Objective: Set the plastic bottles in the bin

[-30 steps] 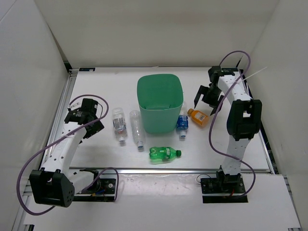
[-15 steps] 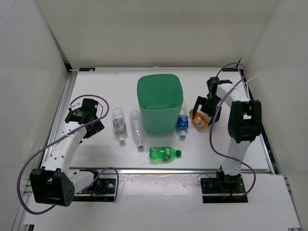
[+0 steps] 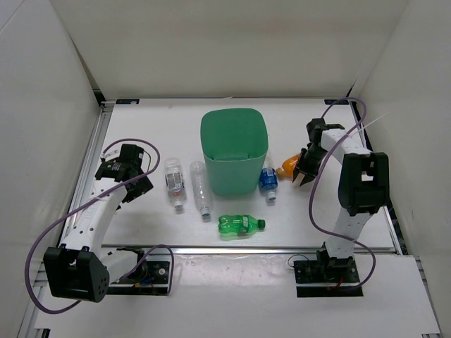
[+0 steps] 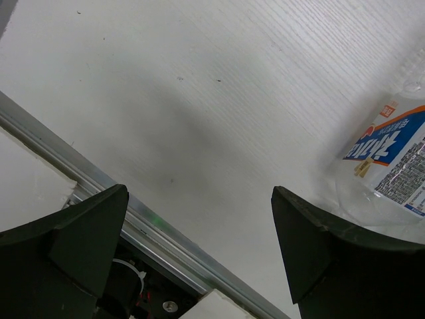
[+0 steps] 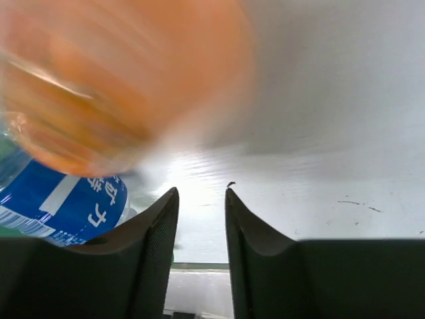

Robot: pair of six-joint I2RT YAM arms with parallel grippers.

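Note:
The mint-green bin (image 3: 234,113) stands mid-table. Left of it lie two clear bottles (image 3: 175,183) (image 3: 201,186); a blue-label bottle (image 3: 267,181) rests against its right side, and a green soda bottle (image 3: 239,224) lies in front. The short orange bottle (image 3: 286,166) lies right of the bin, blurred in the right wrist view (image 5: 119,80). My right gripper (image 3: 304,173) (image 5: 201,191) sits just right of it, shut, with only a narrow gap and bare table between the fingers. My left gripper (image 3: 135,184) (image 4: 199,232) hangs open beside a labelled clear bottle (image 4: 392,166).
White walls close in the table on three sides. An aluminium rail (image 3: 246,249) runs along the near edge, also seen in the left wrist view (image 4: 153,232). Purple cables loop from both arms.
My right arm came down toward the orange bottle and its jaws closed. The orange bottle swung round and shifted a little toward the back, out past the fingertips. The left arm has not moved.

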